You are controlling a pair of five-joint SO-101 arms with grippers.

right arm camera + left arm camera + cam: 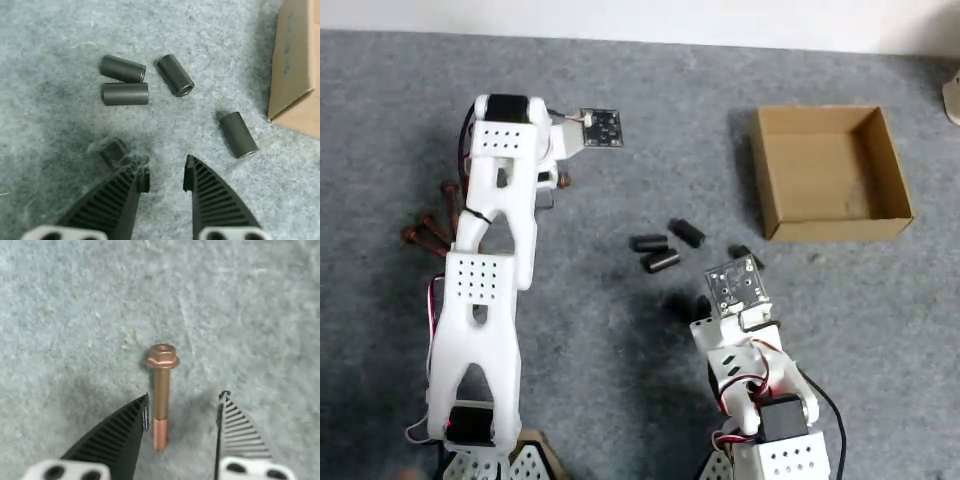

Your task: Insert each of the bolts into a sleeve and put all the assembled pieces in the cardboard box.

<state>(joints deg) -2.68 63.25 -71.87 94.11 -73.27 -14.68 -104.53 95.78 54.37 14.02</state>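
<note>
The left hand point(184, 407) is at the far left, low over the grey desk point(620, 100). It is spread wide. One copper bolt point(161, 390) lies flat on the desk between its two black fingers point(115, 440), closer to one of them. I cannot tell if that finger touches it. The head of the bolt points away from the hand. More bolts point(420, 236) lie in a bunch on the desk, just left of the left arm point(480, 300).

The right hand point(165, 177) is on the near right side. It is open a little and holds nothing. Dark sleeves point(125, 93) lie in the middle of the desk. Three are close together, and two of these lie side by side. One small sleeve point(114, 151) sits just beside a finger of the right hand. A lone sleeve point(238, 134) lies nearer to the cardboard box point(830, 175). The box sits at the far right with its open side up.
</note>
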